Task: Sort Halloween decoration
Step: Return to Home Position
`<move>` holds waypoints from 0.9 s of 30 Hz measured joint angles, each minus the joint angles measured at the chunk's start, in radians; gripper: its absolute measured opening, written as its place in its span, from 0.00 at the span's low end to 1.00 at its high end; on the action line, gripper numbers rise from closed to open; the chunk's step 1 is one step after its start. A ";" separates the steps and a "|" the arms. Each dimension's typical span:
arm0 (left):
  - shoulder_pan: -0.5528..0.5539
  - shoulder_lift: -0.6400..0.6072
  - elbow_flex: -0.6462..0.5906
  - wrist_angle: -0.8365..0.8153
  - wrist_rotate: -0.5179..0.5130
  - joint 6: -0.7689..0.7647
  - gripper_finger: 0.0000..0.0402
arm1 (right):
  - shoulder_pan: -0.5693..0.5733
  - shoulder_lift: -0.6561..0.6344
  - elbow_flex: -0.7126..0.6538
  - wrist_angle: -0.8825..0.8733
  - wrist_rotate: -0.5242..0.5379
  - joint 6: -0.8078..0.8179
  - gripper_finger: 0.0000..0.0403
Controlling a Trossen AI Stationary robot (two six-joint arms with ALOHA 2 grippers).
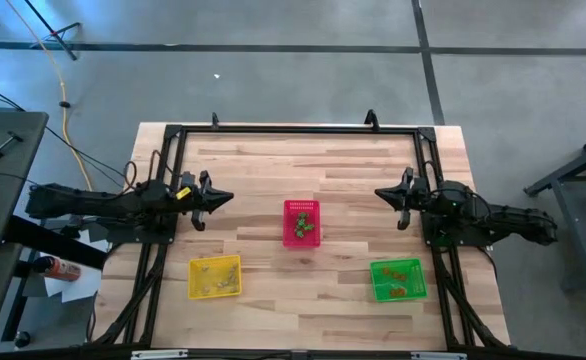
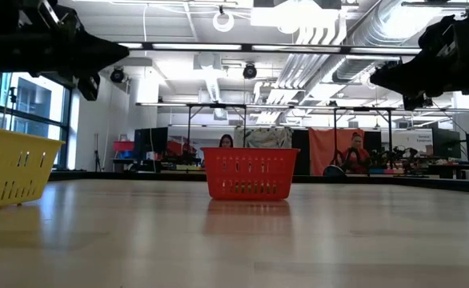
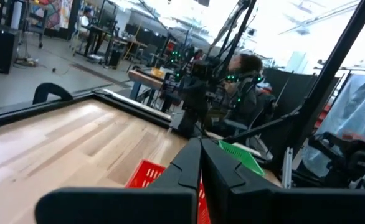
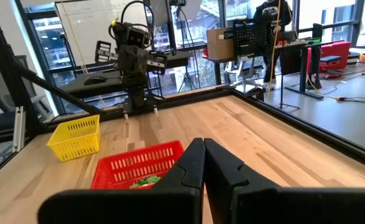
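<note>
Baskets at the front edge of the table [image 1: 303, 330] hold decoration: yellowish trinkets [image 1: 216, 279] in the yellow basket [image 1: 192, 278], orange trinkets [image 1: 401, 290] in the green basket [image 1: 373, 280]. Mid-table, green trinkets [image 1: 306, 231] lie in the red basket [image 1: 301, 210]. Farther back, the left end effector [image 1: 228, 197] and right end effector [image 1: 379, 192] hover over opposite sides (both pinched closed, empty).

Room — grey concrete floor [image 1: 293, 70] crossed by dark seam lines, a yellow cable [image 1: 64, 103] lying on it. Tall windows [image 2: 26, 104] on one side. Exposed white ceiling ducts [image 2: 338, 36], bright overhead light. Desks [image 4: 307, 46] beyond — a seated person [image 2: 354, 152] among them.
</note>
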 joint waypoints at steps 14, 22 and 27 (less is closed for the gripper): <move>-0.015 -0.418 -0.003 -0.239 -0.003 0.000 0.00 | 0.000 0.002 0.000 0.000 0.000 0.000 0.00; -0.042 -0.420 -0.001 -0.245 0.003 0.003 0.00 | 0.000 0.009 0.000 0.000 0.000 0.000 0.00; -0.042 -0.419 -0.001 -0.411 0.039 0.152 0.00 | 0.000 0.009 0.000 0.000 0.000 0.000 0.00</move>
